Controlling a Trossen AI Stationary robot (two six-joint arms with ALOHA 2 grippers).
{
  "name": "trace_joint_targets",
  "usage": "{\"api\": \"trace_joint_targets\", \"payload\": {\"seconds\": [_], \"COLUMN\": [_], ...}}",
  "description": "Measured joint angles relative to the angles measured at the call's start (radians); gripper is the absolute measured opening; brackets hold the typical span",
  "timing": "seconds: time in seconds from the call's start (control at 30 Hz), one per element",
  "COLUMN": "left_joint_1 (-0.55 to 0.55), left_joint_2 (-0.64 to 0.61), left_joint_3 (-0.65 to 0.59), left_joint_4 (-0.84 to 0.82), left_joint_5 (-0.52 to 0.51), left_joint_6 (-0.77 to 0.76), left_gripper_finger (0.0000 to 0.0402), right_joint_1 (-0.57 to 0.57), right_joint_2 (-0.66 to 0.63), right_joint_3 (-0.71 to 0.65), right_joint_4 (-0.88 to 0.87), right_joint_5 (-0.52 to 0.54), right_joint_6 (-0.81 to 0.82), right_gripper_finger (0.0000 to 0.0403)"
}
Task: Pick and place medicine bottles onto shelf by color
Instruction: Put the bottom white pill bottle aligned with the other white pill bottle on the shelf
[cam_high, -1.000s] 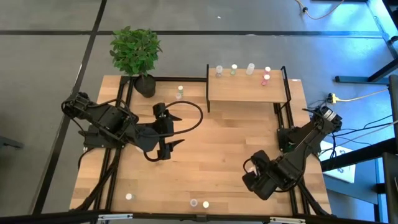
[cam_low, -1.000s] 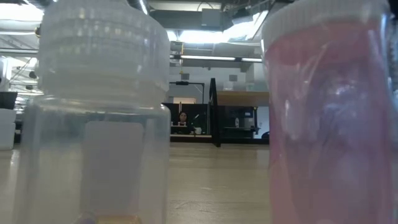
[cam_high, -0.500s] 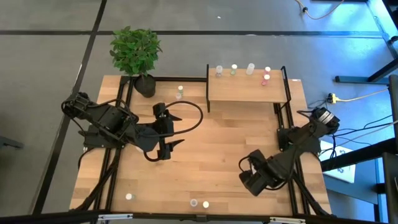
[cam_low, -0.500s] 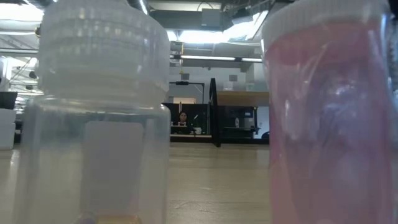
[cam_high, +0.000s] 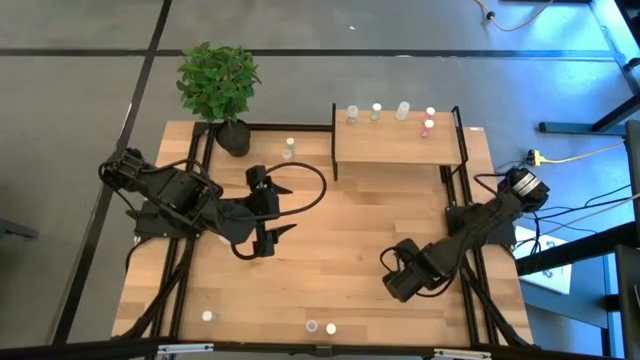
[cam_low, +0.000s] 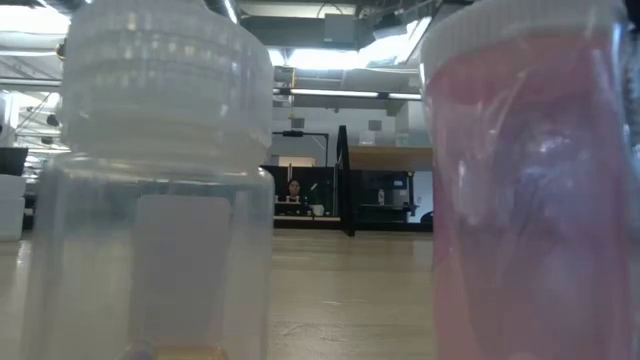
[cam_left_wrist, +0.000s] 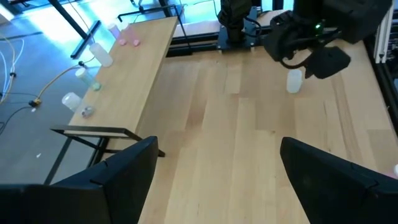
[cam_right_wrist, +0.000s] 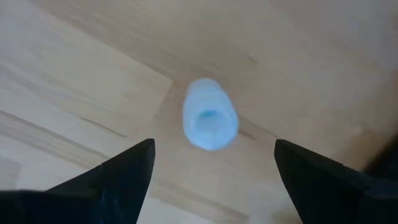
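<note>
The right gripper (cam_right_wrist: 208, 171) hovers over 1 bottle (cam_right_wrist: 209, 122) standing on the surface (cam_high: 340, 230), jaws open on both sides of it. It should drop straight down, then squeeze gently. The left gripper (cam_left_wrist: 214, 168) waits, jaws open. The shelf (cam_high: 395, 145) holds 5 bottles; more stand elsewhere.

Wide bare bench (cam_high: 340, 235) between the two arms, nothing standing there. Right gripper (cam_high: 398, 285) directly above one pale bottle (cam_right_wrist: 209, 122), jaws spread well clear on both sides, open wood all round it. Shelf (cam_high: 398, 146) at the far edge, five bottles along its back, front strip free. Potted plant (cam_high: 220, 88) blocking the far left corner. Three bottles near the front edge (cam_high: 320, 327).
</note>
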Motion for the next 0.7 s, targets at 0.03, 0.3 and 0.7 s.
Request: {"api": "trace_joint_targets", "payload": {"seconds": [0.03, 0.3, 0.7], "left_joint_1": [0.0, 0.0, 0.0], "left_joint_2": [0.0, 0.0, 0.0], "left_joint_3": [0.0, 0.0, 0.0], "left_joint_4": [0.0, 0.0, 0.0], "left_joint_5": [0.0, 0.0, 0.0], "left_joint_6": [0.0, 0.0, 0.0], "left_gripper_finger": [0.0334, 0.0334, 0.0334], "right_joint_1": [0.0, -0.018, -0.049], "right_joint_2": [-0.008, -0.029, -0.029], "right_joint_3": [-0.024, -0.146, -0.167], "right_joint_4": [0.034, 0.146, 0.208], "right_joint_5": [0.002, 0.01, 0.013], "right_joint_6": [0.0, -0.025, -0.051], "right_gripper_finger": [0.0332, 0.0332, 0.0257]}}
